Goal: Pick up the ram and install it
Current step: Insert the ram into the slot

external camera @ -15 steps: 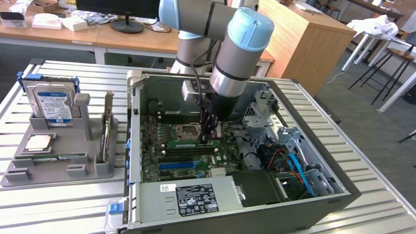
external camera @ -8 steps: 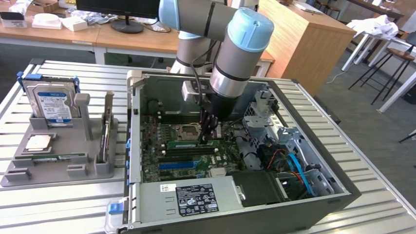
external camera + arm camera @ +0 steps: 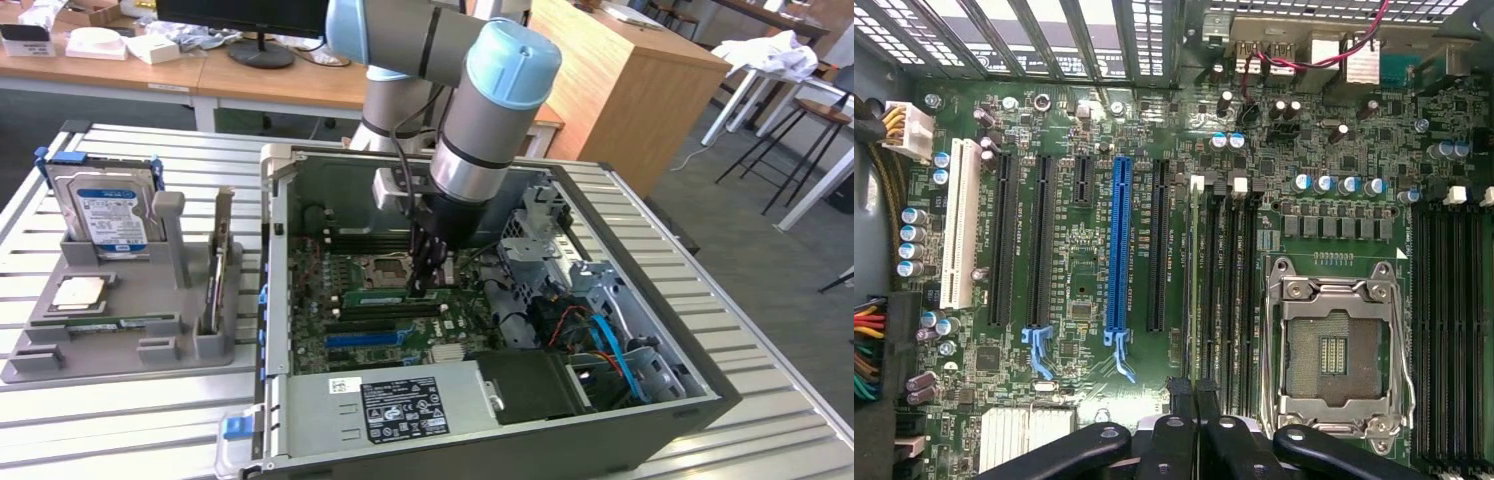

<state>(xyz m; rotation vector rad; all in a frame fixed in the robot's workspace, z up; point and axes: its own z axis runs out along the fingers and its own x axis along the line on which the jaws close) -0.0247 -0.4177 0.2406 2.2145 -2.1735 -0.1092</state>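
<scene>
Claw point(image 3: 424, 284) pinching ram point(image 3: 380, 297), stick upright on motherboard point(image 3: 310, 292), beside CPU socket point(image 3: 387, 268).

We see a table point(image 3: 134, 420) of bare dull metal slats at the lower left of the exterior view. The holder point(image 3: 120, 345) on it is matt grey plastic. The arm point(image 3: 467, 150) has glossy pale-blue caps. The gripper point(image 3: 1194, 395) is smooth, faintly shiny black. A bright metal socket frame point(image 3: 1339, 345) sits on the glossy green motherboard point(image 3: 1084, 300).
</scene>
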